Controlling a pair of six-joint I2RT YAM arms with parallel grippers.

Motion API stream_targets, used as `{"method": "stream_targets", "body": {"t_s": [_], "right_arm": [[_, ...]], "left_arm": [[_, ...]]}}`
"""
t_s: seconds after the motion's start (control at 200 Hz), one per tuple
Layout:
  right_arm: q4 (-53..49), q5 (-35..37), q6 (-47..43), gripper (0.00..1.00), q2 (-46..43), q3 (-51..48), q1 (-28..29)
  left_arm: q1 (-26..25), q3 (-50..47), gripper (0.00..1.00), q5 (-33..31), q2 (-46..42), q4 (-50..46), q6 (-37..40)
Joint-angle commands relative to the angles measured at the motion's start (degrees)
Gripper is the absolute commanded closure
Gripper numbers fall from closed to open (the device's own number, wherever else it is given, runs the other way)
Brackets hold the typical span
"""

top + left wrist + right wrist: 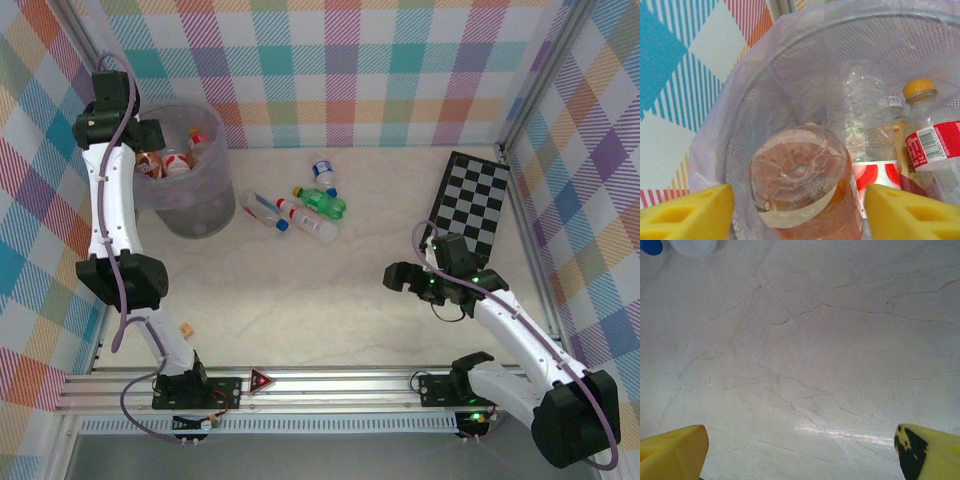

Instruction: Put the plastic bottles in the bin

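The left tool point(799, 212) hangs over the bin point(790, 70); its fingers stand apart, a gap on each side of the amber bottle point(800, 175) seen base-up between them, not gripped; more bottles point(935, 145) lie inside the bin; four loose bottles point(312, 224) lie on the surface point(330, 310) near the bin, among them a green bottle point(322, 203); the right tool point(800, 450) stands wide over bare surface.

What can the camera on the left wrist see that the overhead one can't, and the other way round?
Left wrist: the barcode on a red-white label, and the base of an amber bottle between the yellow fingers, touching neither. Overhead: loose bottles on the table, the checkerboard, the right gripper. Both: the bin with bottles inside.
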Motion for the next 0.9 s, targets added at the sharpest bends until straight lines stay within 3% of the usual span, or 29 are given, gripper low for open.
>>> {"method": "stream_targets", "body": {"t_s": [0.0,0.165,0.445,0.895], "right_arm": [[1.0,-1.3,0.0,0.05,0.6,0.1,-0.3],[1.1,-1.3,0.1,0.05,0.8,0.0,-0.3],[2.1,-1.6,0.3,0.04,1.5,-0.6,-0.3],[2.8,-2.0,0.2,0.04,2.1,-0.6,-0.3]], "left_arm": [[-0.7,-2.1,0.39,-0.2,0.0,1.5,-0.2],[-0.7,-5.6,0.48,-0.6,2.5,2.4,-1.0],[-0.7,-13.5,0.48,2.9,2.8,7.3,-1.7],[-0.7,-5.2,0.25,2.2,2.4,4.8,-0.3]]}}
